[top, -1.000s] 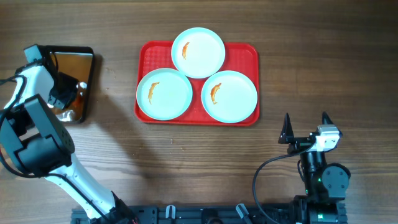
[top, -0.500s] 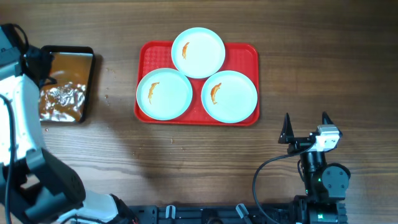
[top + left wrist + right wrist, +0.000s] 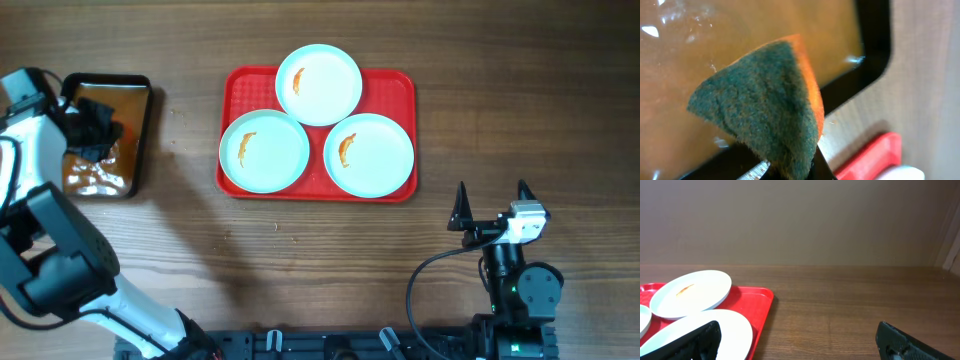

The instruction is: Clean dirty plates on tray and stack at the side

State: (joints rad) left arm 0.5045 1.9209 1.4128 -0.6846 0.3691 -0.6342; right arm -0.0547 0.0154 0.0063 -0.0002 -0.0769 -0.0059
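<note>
While the brown wooden table (image 3: pixel 300 260) fills the overhead view, the big red plastic tray (image 3: pixel 404 85) sits near 12 o'clock. The black pan of brown water (image 3: pixel 143 130) lies at 10 o'clock. Three round pale mint-white plates (image 3: pixel 264 150) rest on the tray, each with a small orange smear. The left gripper (image 3: pixel 95 130) squeezes a green and orange sponge (image 3: pixel 765 115) over the pan. The right gripper (image 3: pixel 491 190) stands wide apart at 4 o'clock, holding nothing.

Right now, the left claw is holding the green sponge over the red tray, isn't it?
No. The left claw holds the green sponge over the black pan of brown water, not the red tray. The overhead view shows it.
</note>
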